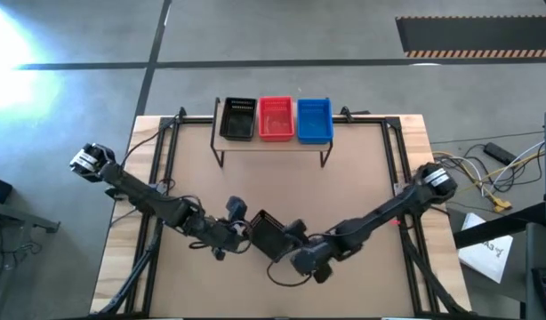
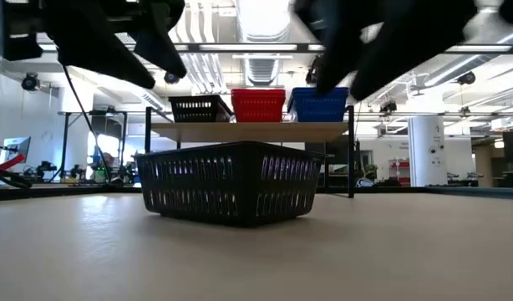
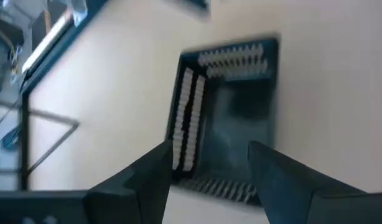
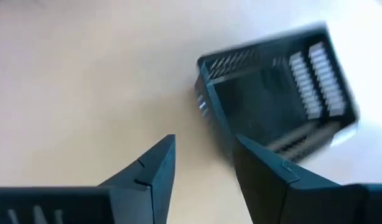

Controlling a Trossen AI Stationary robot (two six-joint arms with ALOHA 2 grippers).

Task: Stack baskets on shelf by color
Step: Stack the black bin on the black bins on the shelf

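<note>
I have a black basket (image 1: 271,235) sitting on the table (image 1: 362,178) near the middle, turned at an angle, open side up. In the low view it (image 2: 231,191) rests flat on the tabletop with nothing touching it.

My left gripper (image 1: 240,229) is just beside the basket at its 9 o'clock. From the left wrist view its fingers (image 3: 147,180) stand spread apart with nothing between them, and the basket (image 3: 231,112) lies just past the tips.

My right gripper (image 1: 295,242) is close by the basket at about its 4 o'clock. The right wrist view shows its fingers (image 4: 265,177) parted and empty, the basket (image 4: 278,93) a little ahead of them.

The shelf (image 1: 273,142) stands at 12 o'clock from the loose basket, well apart, toward the table's far edge. On it I see three baskets in a row, side by side: black (image 1: 238,118) on the left, red (image 1: 276,118) in the middle, blue (image 1: 315,120) on the right. I cannot tell whether any of these is a stack of more than one.
</note>
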